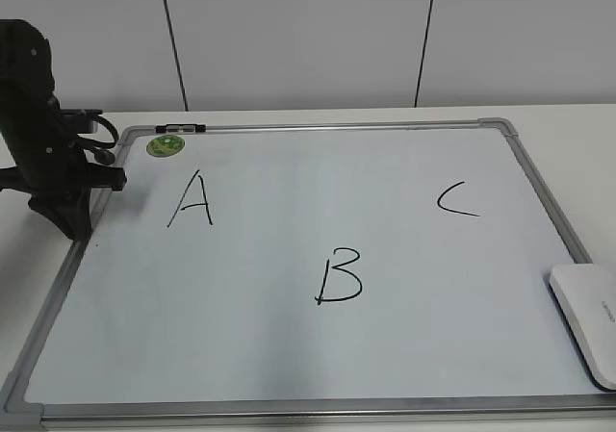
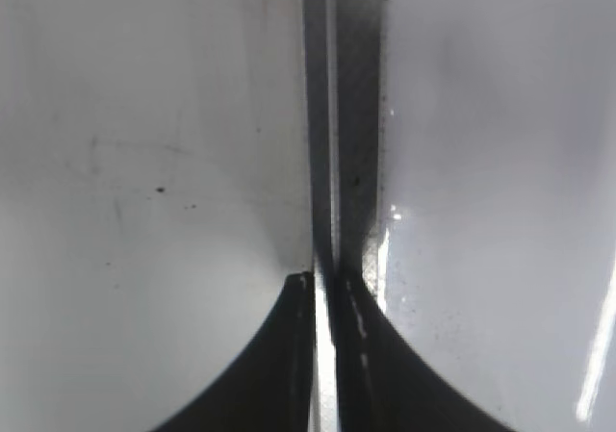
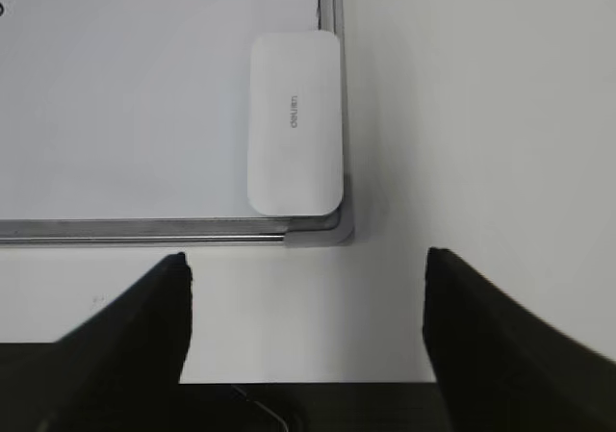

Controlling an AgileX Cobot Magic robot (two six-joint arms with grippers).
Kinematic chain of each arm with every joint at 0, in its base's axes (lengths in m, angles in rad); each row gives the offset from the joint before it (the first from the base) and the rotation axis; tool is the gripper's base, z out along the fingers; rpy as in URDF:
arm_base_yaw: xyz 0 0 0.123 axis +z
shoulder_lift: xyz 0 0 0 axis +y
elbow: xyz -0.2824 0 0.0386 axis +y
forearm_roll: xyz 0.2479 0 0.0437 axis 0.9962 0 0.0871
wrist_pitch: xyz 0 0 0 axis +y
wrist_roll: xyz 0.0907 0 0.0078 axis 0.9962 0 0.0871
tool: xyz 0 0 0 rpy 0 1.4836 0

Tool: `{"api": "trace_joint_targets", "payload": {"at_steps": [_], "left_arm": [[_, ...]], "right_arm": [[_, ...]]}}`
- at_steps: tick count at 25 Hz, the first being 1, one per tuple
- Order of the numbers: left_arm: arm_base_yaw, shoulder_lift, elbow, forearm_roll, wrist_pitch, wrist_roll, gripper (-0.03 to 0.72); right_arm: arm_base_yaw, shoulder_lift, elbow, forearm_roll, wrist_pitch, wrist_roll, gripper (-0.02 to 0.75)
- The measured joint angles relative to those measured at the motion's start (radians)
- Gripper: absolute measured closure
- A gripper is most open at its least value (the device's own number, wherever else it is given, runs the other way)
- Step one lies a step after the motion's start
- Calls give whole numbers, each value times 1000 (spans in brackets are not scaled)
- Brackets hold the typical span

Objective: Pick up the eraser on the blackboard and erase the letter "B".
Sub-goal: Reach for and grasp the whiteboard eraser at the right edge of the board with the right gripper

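**Eraser lies straight ahead of the right tool, long axis pointing away from it**

In the right wrist view, the right tool (image 3: pixel 306 273) hangs over bare table (image 3: pixel 481 114) just off the board's near corner, its two dark fingers (image 3: pixel 144 326) spread wide with nothing between them. Directly beyond that gap sits the eraser (image 3: pixel 295 122), flat on the blackboard (image 3: pixel 144 95) and tucked into the corner, its right edge over the grey frame and its near end just short of the bottom rail. Its long axis runs away from the tool, in line with the approach, so the short width faces the open fingers; a straight advance and descent should, I judge, bracket it across that width, and the open table beside it leaves room for the outer finger

In the exterior view the eraser (image 1: pixel 589 318) shows at the board's lower right, partly cut off by the picture's edge. The letter "B" (image 1: pixel 340 276) is well apart from it, toward the middle of the blackboard (image 1: pixel 289 355), with the "A" (image 1: pixel 192 201) and "C" (image 1: pixel 455 199) farther back

The left tool (image 2: pixel 323 283) is far from all this, at the board's left edge. Its fingers look pressed nearly together over the frame there, apparently holding nothing, though that view is blurred. The right arm is plainly the nearer one
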Motion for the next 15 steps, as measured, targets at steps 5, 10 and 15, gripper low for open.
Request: {"api": "trace_joint_targets", "payload": {"at_steps": [5, 10, 15], "left_arm": [[0, 0, 0, 0, 1, 0, 669], [0, 0, -2, 0, 1, 0, 669], [0, 0, -2, 0, 1, 0, 669]], "right_arm": [[0, 190, -7, 45, -83, 0, 184], [0, 373, -7, 55, -116, -7, 184], [0, 533, -17, 90, -136, -38, 183]]}}
